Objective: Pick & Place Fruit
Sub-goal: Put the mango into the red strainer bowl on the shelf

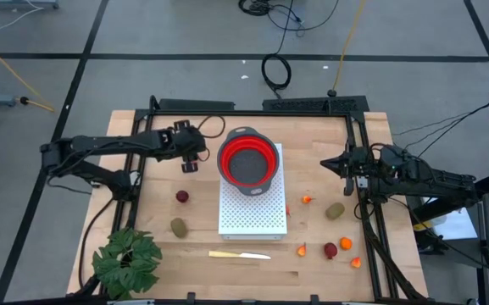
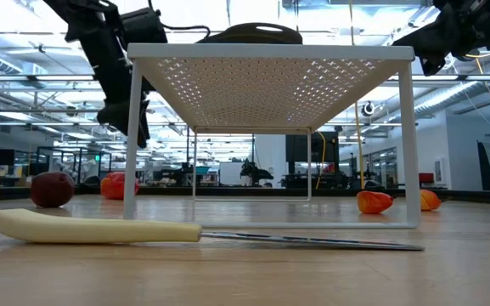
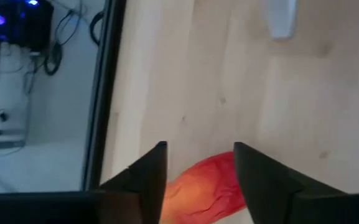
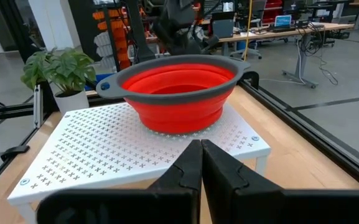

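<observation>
Red-orange fruit [image 3: 207,190] cut off by frame edge, perhaps between end effector fingers.

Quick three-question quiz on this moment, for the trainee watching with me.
1. True or false: the red bowl sits on top of the white rack.
2. What shows between the fingers of the left gripper in its wrist view? A: a banana. B: the red-orange fruit. C: a spoon.
3. Fill in the blank: the right gripper, off to the side of the rack, has its fingers ___.

Key: 1 true; 2 B; 3 shut.
</observation>
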Controlling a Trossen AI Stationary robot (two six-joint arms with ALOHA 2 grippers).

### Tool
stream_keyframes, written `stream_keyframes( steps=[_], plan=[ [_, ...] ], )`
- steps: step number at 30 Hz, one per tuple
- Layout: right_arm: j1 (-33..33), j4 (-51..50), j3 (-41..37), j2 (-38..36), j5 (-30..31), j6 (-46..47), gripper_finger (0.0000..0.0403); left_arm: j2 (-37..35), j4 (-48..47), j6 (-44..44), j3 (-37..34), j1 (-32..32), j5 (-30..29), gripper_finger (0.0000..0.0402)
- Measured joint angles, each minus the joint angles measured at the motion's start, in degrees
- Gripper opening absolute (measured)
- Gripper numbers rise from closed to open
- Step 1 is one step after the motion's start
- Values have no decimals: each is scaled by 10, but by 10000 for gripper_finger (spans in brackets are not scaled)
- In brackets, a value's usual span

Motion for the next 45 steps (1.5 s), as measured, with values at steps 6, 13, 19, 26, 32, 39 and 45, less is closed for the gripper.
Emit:
stream_keyframes(
  steps=[6,13,19,26,32,39,45],
  plan=[
    [0,0,0,0,0,-1,4,3,-16,47,0,14,18,251],
    [0,0,0,0,0,-1,4,-8,-56,155,0,15,43,264],
    [0,0,0,0,0,-4,4,-2,-84,222,0,44,104,252],
    [0,0,0,0,0,-3,4,0,-84,267,0,80,135,219],
    [0,0,0,0,0,-2,4,-1,-82,268,0,96,136,216],
    [0,0,0,0,0,-2,4,-1,-76,226,0,80,91,233],
    [0,0,0,0,0,-2,4,-1,-48,195,0,73,73,234]
  ],
)
